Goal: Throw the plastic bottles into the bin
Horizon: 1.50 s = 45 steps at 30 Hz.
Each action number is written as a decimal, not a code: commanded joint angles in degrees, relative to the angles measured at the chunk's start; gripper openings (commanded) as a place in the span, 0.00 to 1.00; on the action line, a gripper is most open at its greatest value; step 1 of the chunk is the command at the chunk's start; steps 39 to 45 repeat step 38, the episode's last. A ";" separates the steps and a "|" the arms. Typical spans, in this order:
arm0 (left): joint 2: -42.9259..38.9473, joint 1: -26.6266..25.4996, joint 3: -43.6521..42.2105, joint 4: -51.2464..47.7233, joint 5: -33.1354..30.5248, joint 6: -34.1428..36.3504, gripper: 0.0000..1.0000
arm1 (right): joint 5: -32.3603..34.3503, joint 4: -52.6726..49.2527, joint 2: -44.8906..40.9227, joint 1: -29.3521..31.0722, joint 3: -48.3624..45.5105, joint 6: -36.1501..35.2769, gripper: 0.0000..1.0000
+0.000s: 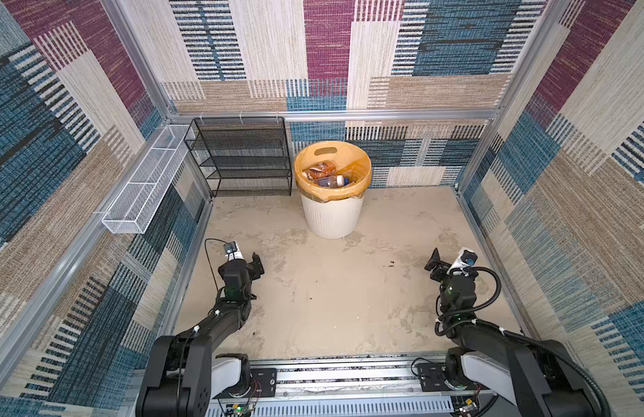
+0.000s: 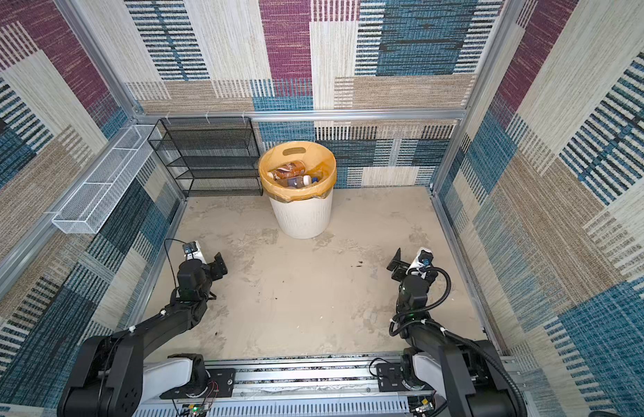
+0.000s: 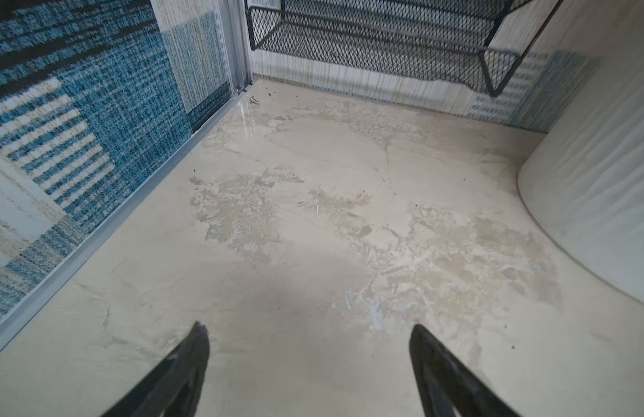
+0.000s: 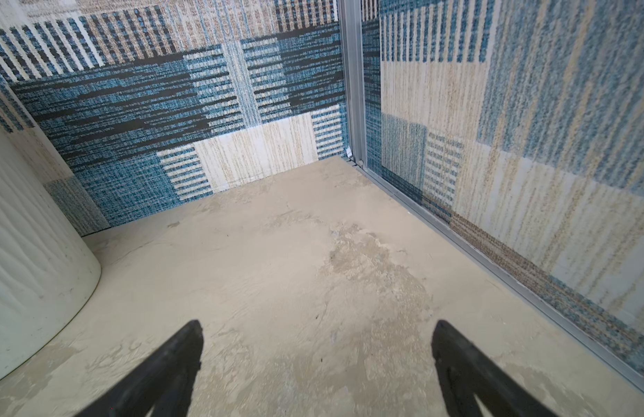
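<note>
The bin, round, white and ribbed with an orange bag over its rim, stands at the back middle of the beige floor. Inside it lie several plastic bottles, one with a brown label and one with a white cap. No bottle shows on the floor in any view. My left gripper hovers low at the left, open and empty. At the right my right gripper is open too, with only bare floor between its fingers. Both wrist views catch the bin's wall at their edge.
A black mesh shelf rack hangs on the back wall left of the bin. A white wire basket is fixed along the left wall. Carpeted walls close in three sides. A small screw lies in the back left corner. An aluminium rail runs along the front.
</note>
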 commanded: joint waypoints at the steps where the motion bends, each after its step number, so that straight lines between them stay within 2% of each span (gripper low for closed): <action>1: 1.44 0.15 0.48 7.63 0.42 6.28 0.89 | -1.77 13.35 5.76 -0.07 0.77 -3.31 0.99; 4: 8.28 0.81 -0.65 17.72 1.55 7.70 0.91 | -5.59 13.86 11.21 -0.16 4.86 -8.31 0.99; 5: 11.60 0.81 -0.80 20.87 2.79 7.88 0.92 | -6.25 17.04 13.30 -0.20 5.04 -9.51 0.99; 6: 15.63 0.84 -0.62 25.86 3.94 9.03 0.93 | -7.63 19.29 15.57 -0.69 5.06 -9.75 0.99; 7: 17.91 0.77 0.40 26.87 3.85 10.13 0.94 | -9.77 19.17 17.55 -1.10 5.59 -9.68 0.99; 8: 14.72 0.84 3.19 15.64 4.89 8.94 0.95 | -11.26 23.69 20.01 -1.41 5.15 -10.62 0.99; 9: 13.49 0.86 5.23 10.23 5.28 8.41 0.96 | -11.83 21.69 19.51 -1.39 5.52 -10.41 0.99; 10: 16.08 0.94 5.29 14.97 6.23 9.77 0.97 | -13.17 17.91 18.25 -2.01 6.28 -9.79 0.99; 11: 17.32 0.99 5.49 16.11 6.92 10.56 0.99 | -16.22 19.66 19.34 -2.92 5.81 -9.79 0.99; 13: 15.00 1.71 7.46 8.01 7.58 8.72 0.99 | -19.61 26.53 23.76 -3.66 5.06 -10.77 0.99; 14: 16.20 1.73 6.58 12.15 7.49 9.25 0.99 | -20.45 19.09 21.21 -3.94 6.46 -10.22 0.99; 15: 16.82 1.82 5.80 14.71 7.35 9.45 0.99 | -21.63 19.25 21.66 -4.45 6.95 -10.17 0.99; 16: 16.06 1.82 6.58 11.60 7.34 9.03 0.99 | -21.64 23.07 23.22 -4.38 6.41 -10.16 0.99; 17: 15.74 1.82 6.82 10.56 7.32 9.02 0.99 | -21.50 20.10 22.05 -4.45 6.83 -9.99 0.99; 19: 16.60 1.82 6.12 13.71 7.18 9.33 0.99 | -21.37 22.07 22.67 -4.40 6.39 -10.08 0.99; 22: 16.37 1.82 6.20 13.13 7.26 9.18 0.99 | -17.44 22.81 22.40 -4.40 5.83 -8.67 0.99; 45: 16.33 1.82 6.20 12.99 7.25 9.12 0.99 | -17.86 21.82 22.24 -4.44 6.26 -8.84 0.99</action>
